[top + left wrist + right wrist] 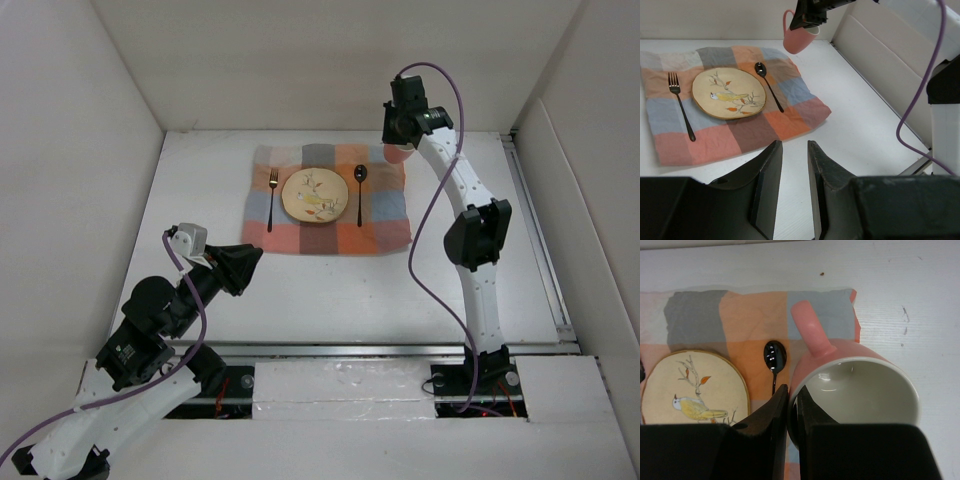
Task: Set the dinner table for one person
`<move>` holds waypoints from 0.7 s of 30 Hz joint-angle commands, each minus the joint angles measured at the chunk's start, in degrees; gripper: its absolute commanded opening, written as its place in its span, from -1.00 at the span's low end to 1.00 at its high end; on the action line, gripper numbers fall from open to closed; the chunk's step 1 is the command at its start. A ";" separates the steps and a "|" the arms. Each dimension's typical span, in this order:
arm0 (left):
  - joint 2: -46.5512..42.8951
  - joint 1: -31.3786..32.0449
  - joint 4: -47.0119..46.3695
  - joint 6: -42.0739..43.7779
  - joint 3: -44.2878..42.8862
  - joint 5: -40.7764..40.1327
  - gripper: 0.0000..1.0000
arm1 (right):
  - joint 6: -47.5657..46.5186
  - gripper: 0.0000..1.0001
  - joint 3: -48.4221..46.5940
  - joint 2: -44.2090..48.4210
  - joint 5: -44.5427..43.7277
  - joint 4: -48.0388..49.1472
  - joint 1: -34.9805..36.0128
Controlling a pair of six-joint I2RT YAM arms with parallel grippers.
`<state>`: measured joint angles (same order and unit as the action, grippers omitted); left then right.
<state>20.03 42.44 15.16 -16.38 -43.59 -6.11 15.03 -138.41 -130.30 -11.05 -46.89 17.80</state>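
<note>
mug [855, 390]: near rim hidden by right end effector [791, 392] | spoon [775, 357]: handle hidden | plate [695, 390]: lower part hidden

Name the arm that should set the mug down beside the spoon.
Right. The right pincer is shut on the pink mug, over the far right corner of the cloth, close to the spoon. The left pincer is open, empty, beyond the cloth's near edge.

**White box around my bench**

Plain matte white panels close me in: back wall [330, 60], left wall [60, 180], right wall [590, 200]. The right one meets the back at a dark vertical seam. The dinner table [330, 300] fills the bottom of the box, white and matte, with a few dark specks near its far edge. A metal rail [340, 350] runs along the near edge. A second rail [537, 230] follows the right side. Light is even and soft, shadows faint.
</note>
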 commanded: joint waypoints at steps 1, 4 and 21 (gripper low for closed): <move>0.80 0.37 -3.12 0.21 0.26 -0.13 -0.51 | -2.55 -1.00 -9.49 -2.49 -0.12 -2.68 0.04; 0.89 0.37 -3.03 0.21 0.44 -0.31 -0.51 | -2.46 -1.00 -8.99 -4.17 1.11 -0.22 0.04; 1.59 0.37 -2.94 0.21 0.44 -1.27 -0.51 | -1.76 -1.00 -8.37 -10.06 2.61 5.49 -0.49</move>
<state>20.95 42.44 15.11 -16.38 -43.59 -6.70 13.91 -143.59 -140.79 -8.45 -47.90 17.63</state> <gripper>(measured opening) 0.244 0.140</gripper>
